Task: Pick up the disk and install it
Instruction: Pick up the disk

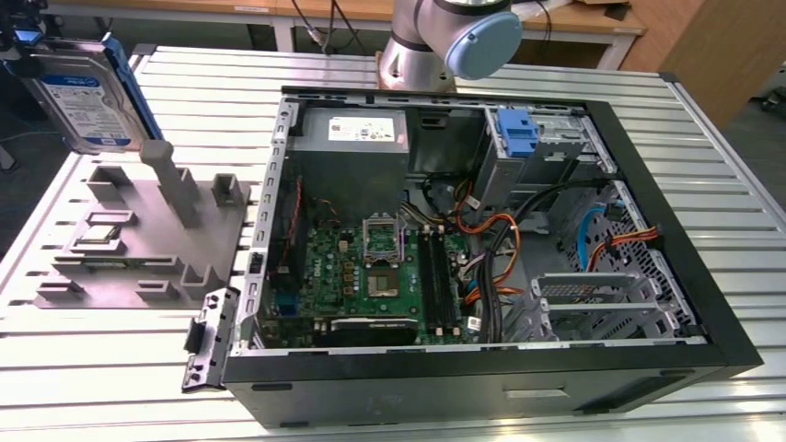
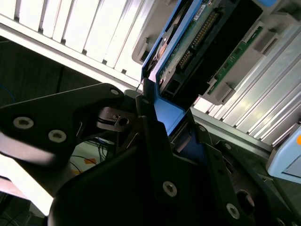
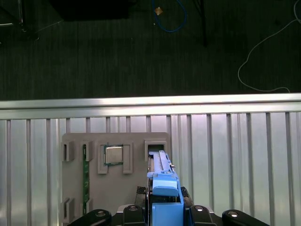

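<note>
At the exterior view's far left, the disk (image 1: 76, 97) is held upright in the air, clear of the slatted table (image 1: 110, 368) and above the grey holder (image 1: 135, 239). In the second wrist view the claw (image 2: 167, 120) is seen clamped on the disk's blue side rail. A chip (image 1: 105, 233) is seated on the holder. Further right, the open computer case (image 1: 491, 373) is laid on its side, with a blue latch (image 1: 518, 133) standing in a bay towards the exterior view's right.
</note>
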`<state>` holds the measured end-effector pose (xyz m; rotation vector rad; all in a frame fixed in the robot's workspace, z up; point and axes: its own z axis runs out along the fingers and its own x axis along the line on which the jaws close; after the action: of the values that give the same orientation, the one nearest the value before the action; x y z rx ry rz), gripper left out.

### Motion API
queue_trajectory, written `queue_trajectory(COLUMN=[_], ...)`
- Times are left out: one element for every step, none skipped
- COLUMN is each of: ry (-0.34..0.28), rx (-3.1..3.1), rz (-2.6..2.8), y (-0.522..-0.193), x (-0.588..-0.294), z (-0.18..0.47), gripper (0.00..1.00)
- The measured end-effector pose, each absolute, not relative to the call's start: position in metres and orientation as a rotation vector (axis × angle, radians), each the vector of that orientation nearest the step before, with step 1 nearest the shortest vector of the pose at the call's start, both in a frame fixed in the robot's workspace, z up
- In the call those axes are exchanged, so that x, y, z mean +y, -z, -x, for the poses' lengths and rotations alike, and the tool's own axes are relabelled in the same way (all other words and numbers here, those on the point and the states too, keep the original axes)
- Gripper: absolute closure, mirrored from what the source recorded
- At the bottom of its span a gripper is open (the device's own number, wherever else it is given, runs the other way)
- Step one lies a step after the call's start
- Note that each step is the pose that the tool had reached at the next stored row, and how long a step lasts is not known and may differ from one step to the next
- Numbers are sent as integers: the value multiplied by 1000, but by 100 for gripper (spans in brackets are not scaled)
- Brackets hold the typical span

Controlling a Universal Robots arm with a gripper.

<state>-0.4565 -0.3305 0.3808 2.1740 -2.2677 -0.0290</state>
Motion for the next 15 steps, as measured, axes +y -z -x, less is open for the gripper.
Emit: queue_trajectory(ry=[29,29,29,29,29,29,29,29,29,29,29,29,29,29,29], rx=[-2268,-2268,-2268,-2268,-2268,-2268,-2268,-2268,-2268,-2268,-2268,-2268,-2268,-2268,-2268], rz=[-2174,-2174,-2174,-2174,-2174,-2174,-2174,-2174,-2174,-2174,-2174,-2174,-2174,-2174,-2174], y=[-381,-381,-381,-381,-382,-382,-382,-382,-382,-383,-383,-383,-383,-383,-384], x=[-331,-331,-331,-331,-331,-331,-331,-331,-331,-331,-331,-331,-331,-331,-331], z=[457,456,457,457,457,457,457,457,457,457,457,457,457,457,457], gripper=[64,64,64,64,64,64,64,64,64,64,64,64,64,64,64])
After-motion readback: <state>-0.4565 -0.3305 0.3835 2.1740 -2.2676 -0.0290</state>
